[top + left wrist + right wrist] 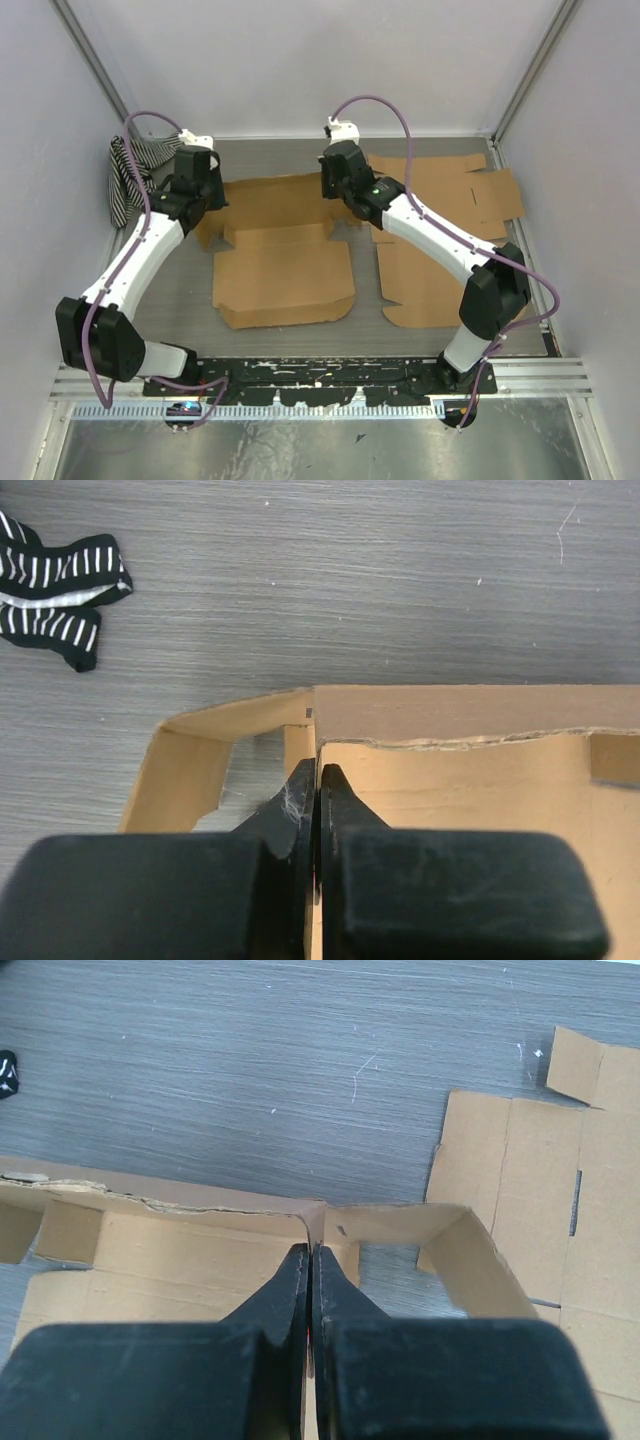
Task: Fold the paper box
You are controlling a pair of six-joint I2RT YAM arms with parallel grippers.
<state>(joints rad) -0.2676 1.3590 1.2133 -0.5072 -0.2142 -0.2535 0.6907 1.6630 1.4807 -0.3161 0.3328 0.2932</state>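
The paper box [285, 270] is a brown cardboard sheet lying partly folded in the middle of the table, its far wall raised. My left gripper [208, 208] is at the box's far left corner and my right gripper [336, 198] at its far right corner. In the left wrist view my left gripper [316, 776] is shut on an upright side wall of the box [470, 790], with a side flap [175, 780] bent outward to the left. My right gripper [310, 1255] is likewise shut on a thin upright wall of the box [170, 1260], beside a flap [480, 1270] folded to the right.
A second, flat cardboard blank [440, 250] lies to the right of the box and also shows in the right wrist view as cardboard [560, 1190]. A black-and-white striped cloth [130, 175] sits at the far left, seen as cloth [55, 590]. Enclosure walls stand on three sides.
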